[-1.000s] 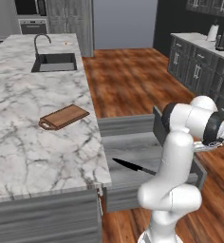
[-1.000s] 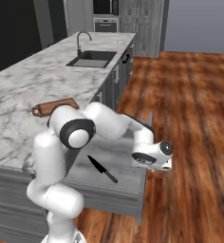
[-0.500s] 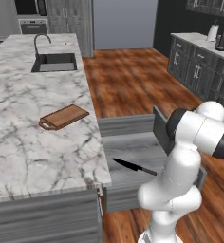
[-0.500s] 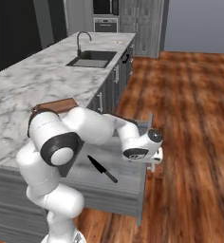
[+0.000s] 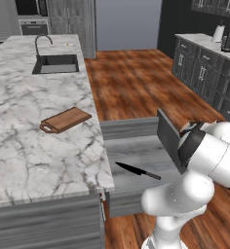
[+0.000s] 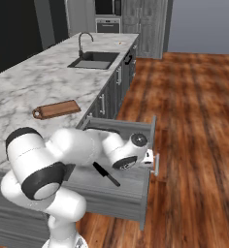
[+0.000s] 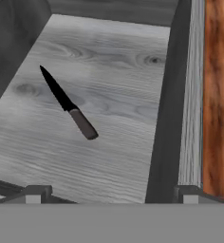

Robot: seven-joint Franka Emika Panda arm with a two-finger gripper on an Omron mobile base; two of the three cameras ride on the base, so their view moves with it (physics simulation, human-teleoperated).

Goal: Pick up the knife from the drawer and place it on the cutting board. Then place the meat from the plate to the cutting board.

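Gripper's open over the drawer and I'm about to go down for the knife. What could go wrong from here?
1. The knife lies flat on the drawer floor, slim and low: the gripper may close over it or push it aside.
2. It lies diagonal in the hand view, so the jaws may need turning.
3. The drawer's walls stand near; a low approach could clip them.

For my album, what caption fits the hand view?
Open gripper looks down at the dark knife lying in the drawer.

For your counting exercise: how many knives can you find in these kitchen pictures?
1. The knife lies flat on the floor of the open drawer, apart from its walls. The closed cabinets could hide others.
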